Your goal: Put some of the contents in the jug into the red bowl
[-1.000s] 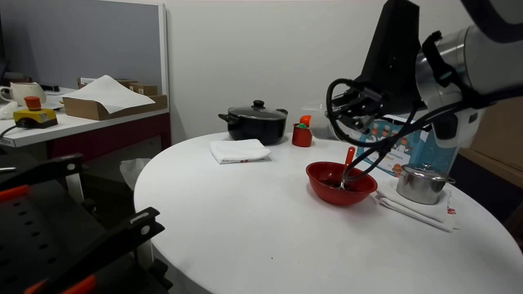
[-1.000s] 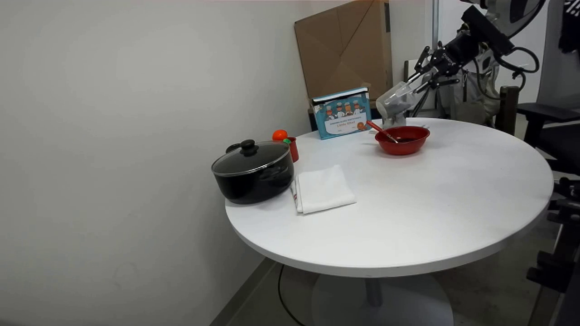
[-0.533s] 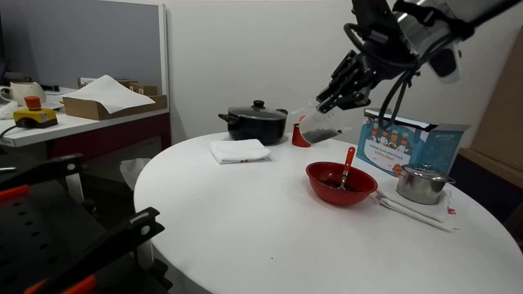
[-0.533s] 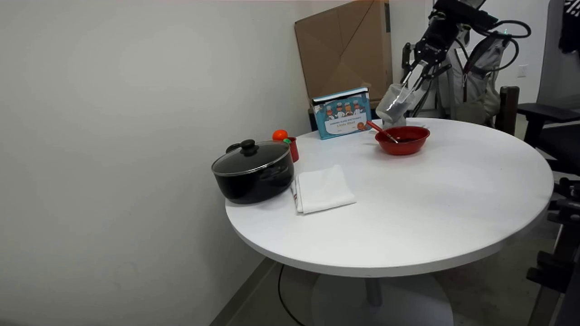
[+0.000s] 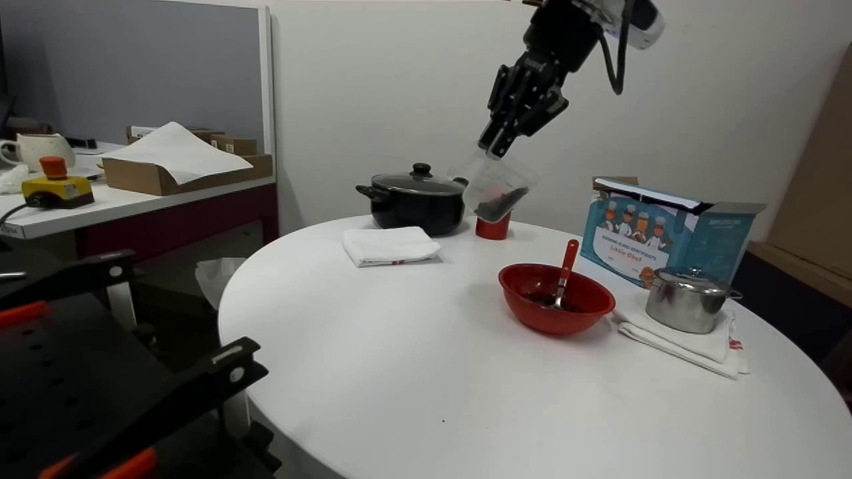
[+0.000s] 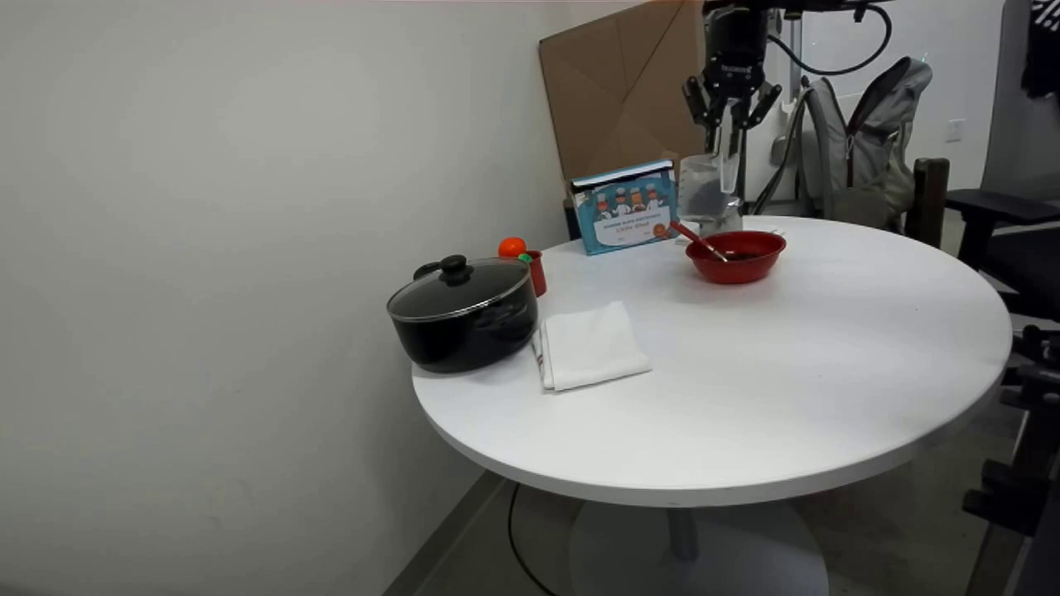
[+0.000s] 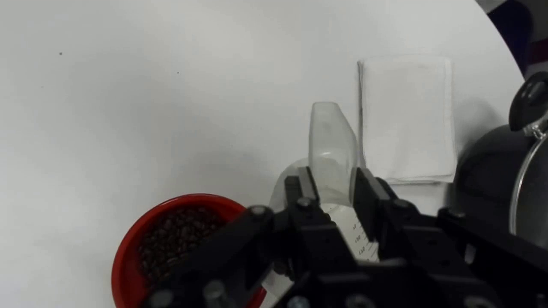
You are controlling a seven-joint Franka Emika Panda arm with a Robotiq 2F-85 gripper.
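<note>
In an exterior view, a clear plastic measuring jug (image 5: 499, 183) hangs tilted just beneath the tool (image 5: 493, 145), above the white surface (image 5: 399, 346), dark contents (image 5: 500, 205) lying low inside it. The tool is closed on the jug's handle, pinched between its two fingers in the wrist view; it holds nothing else.

Below the tool, to its left in the wrist view, sits a red bowl (image 5: 546, 324) with dark beans (image 7: 175, 237) inside and a red-handled utensil (image 5: 568, 258) leaning out. To the tool's right are a folded white cloth (image 7: 409, 119) and, farther out, a black lidded pot (image 7: 481, 171).

The step seems to be carrying the jug off to set it down. To do it well: bring the jug upright over clear table; lower it slowly, since the jug could swivel on its handle; and let go once it rests on the table.
</note>
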